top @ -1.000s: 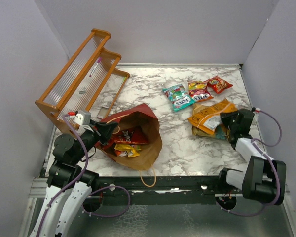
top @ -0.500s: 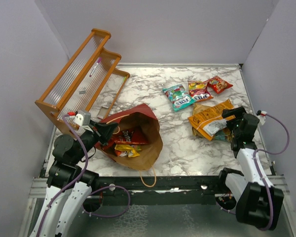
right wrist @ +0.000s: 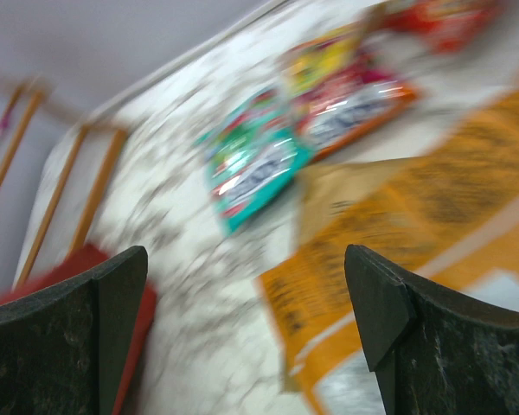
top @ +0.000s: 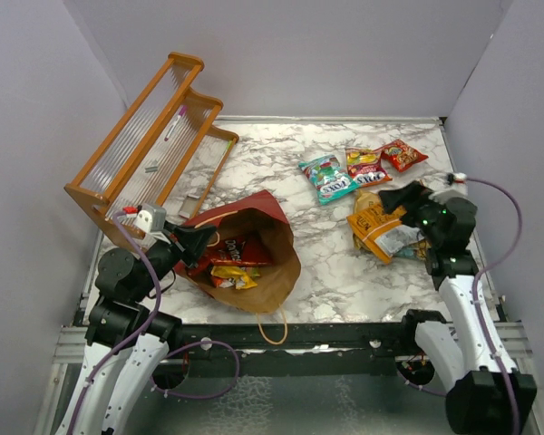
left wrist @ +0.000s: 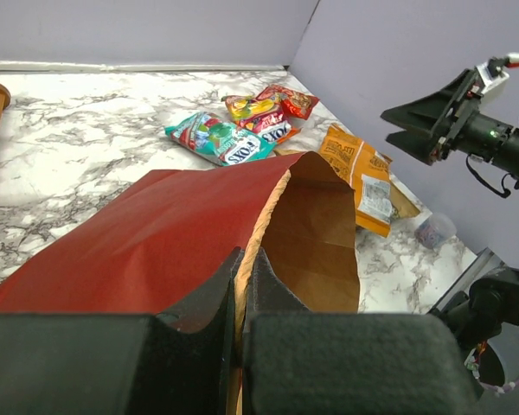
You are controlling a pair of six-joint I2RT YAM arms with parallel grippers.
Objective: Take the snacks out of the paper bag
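The paper bag [top: 274, 237] lies on its side at the front left, red outside and brown inside, its mouth facing right. My left gripper [top: 199, 241] is shut on its upper rim [left wrist: 268, 207], pinching the paper edge between both fingers. A red packet [top: 240, 249] and a yellow one [top: 234, 275] show inside. On the table at the right lie a teal packet [top: 327, 177], a red-and-yellow packet [top: 366, 166], a red packet [top: 403, 154] and the orange chip bag [top: 378, 225]. My right gripper [top: 396, 196] hovers open over the chip bag [right wrist: 415, 225], holding nothing.
A wooden rack [top: 150, 140] leans at the back left beside the paper bag. Grey walls close in the table on three sides. A small clear thing lies apart from the orange chip bag near the right edge.
My right gripper has opened, let go of the orange chip bag and lifted away toward the back left. The chip bag now lies on the table. The left arm has not moved.
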